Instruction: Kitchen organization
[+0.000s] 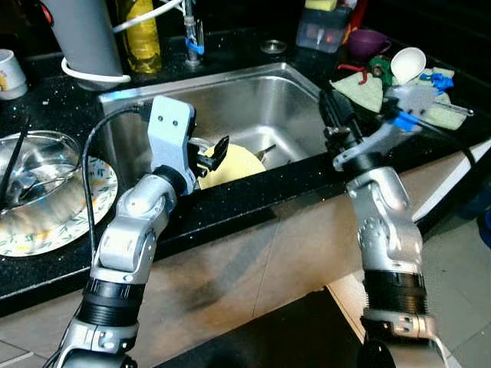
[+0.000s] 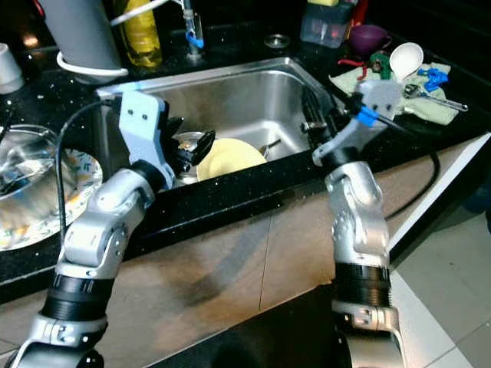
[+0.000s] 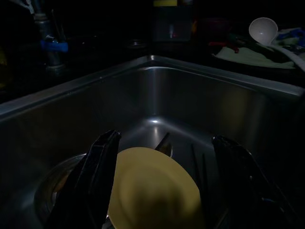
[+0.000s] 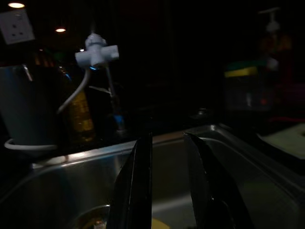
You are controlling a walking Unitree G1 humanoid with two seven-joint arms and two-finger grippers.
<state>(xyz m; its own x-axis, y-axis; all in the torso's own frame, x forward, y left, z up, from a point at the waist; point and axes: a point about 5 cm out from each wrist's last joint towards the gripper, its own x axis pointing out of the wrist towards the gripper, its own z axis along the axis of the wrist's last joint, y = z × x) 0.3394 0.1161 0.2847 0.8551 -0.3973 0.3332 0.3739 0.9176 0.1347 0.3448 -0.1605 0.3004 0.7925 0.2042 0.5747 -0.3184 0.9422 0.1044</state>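
Left gripper (image 3: 159,186) is being held with fingers spread wide, empty, over the sink's near edge. Yellow plate (image 1: 230,163) is leaning in the sink (image 1: 261,107), directly ahead of and below those fingers, framed between them in the left wrist view. Right gripper (image 4: 167,181), fingers slightly parted and empty, is being kept at the sink's right rim, farther from the plate. Left arm is judged nearer.

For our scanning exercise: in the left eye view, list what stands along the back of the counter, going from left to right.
White mug → grey jug → yellow bottle → tap → clear box → purple cup → white ladle.
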